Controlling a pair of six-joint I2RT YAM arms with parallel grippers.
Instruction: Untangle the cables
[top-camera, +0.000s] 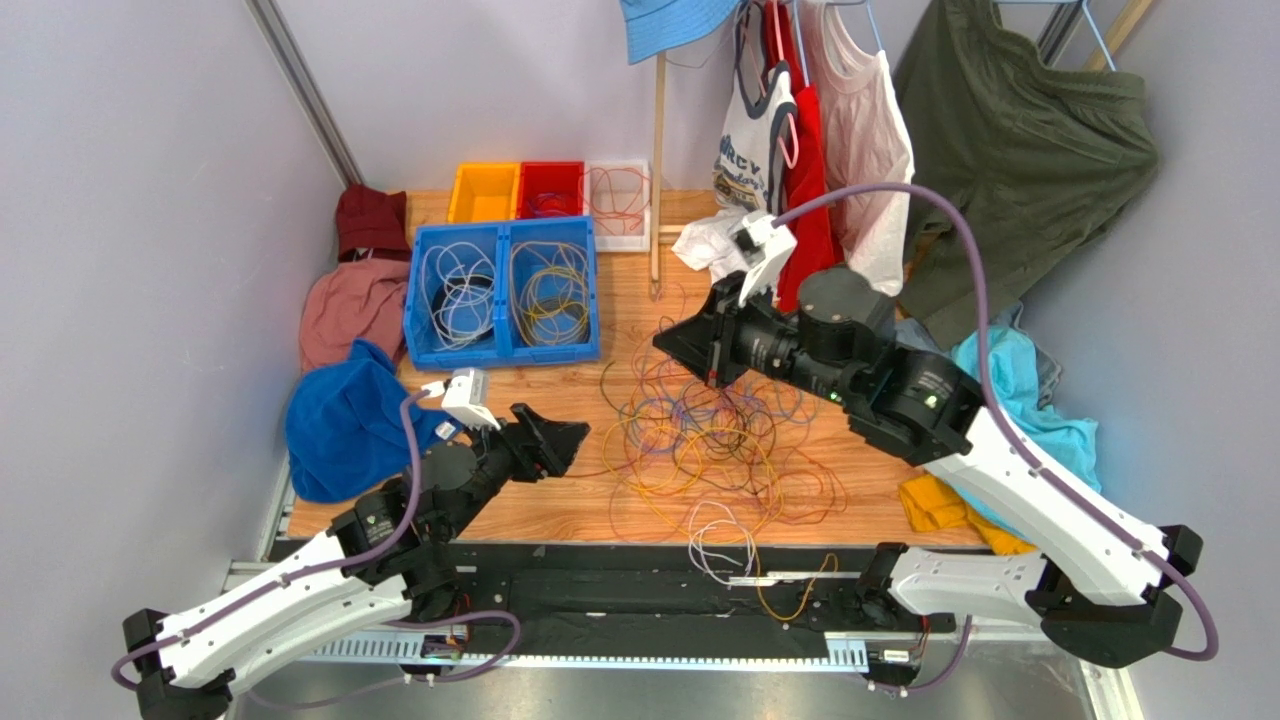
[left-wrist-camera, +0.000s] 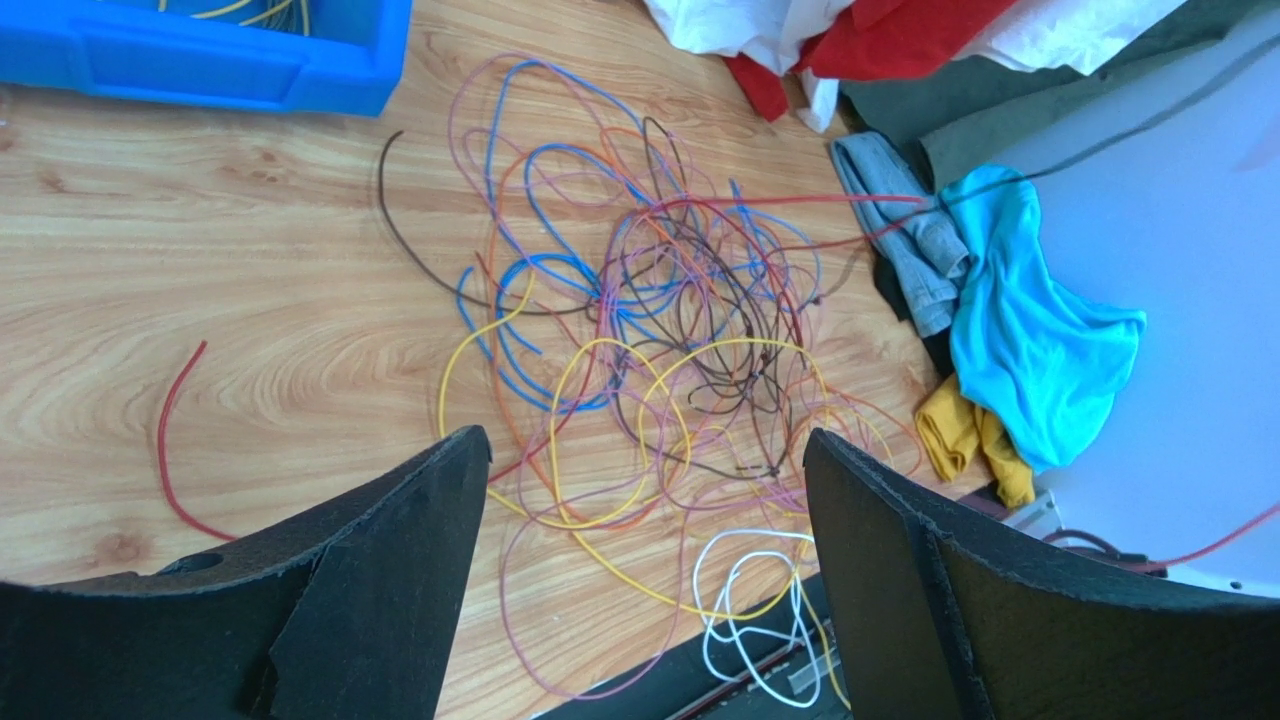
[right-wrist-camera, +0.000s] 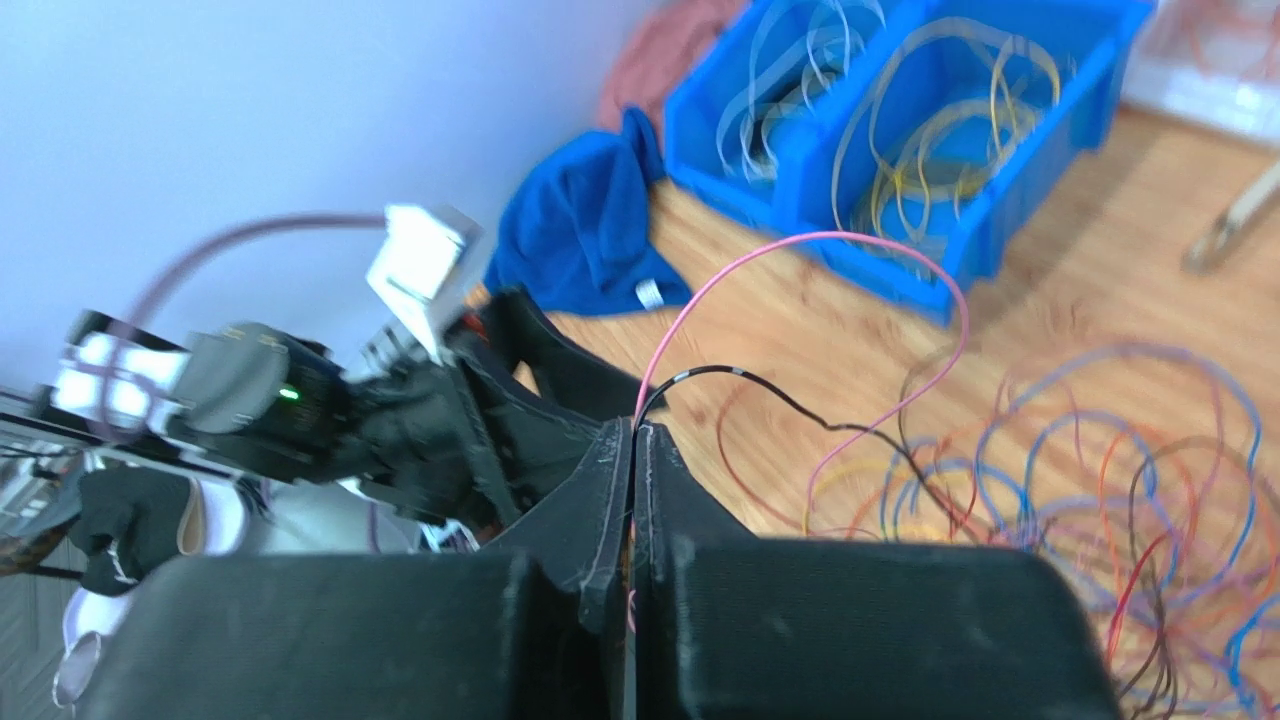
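Observation:
The cables (top-camera: 714, 443) lie in a loose tangle of blue, yellow, purple, red and brown strands on the wooden table; in the left wrist view the same cables (left-wrist-camera: 676, 315) spread ahead of the fingers. A white cable (left-wrist-camera: 751, 600) hangs over the table's near edge. My left gripper (top-camera: 564, 443) hovers open just left of the tangle, and nothing sits between the jaws of this left gripper (left-wrist-camera: 643, 465). My right gripper (top-camera: 669, 342) is over the tangle's far-left side. In its wrist view the right gripper (right-wrist-camera: 636, 432) is shut on a pink cable (right-wrist-camera: 819, 240), and a black strand (right-wrist-camera: 751, 386) also leaves its tips.
A blue bin (top-camera: 504, 357) with coiled cables stands at the back left; orange (top-camera: 484, 192), red (top-camera: 552, 188) and white (top-camera: 618, 195) trays are behind it. A blue cloth (top-camera: 346, 428) lies left, a teal cloth (top-camera: 1037, 405) right. Clothes hang at the back right. A red wire's end reaches out left from the tangle.

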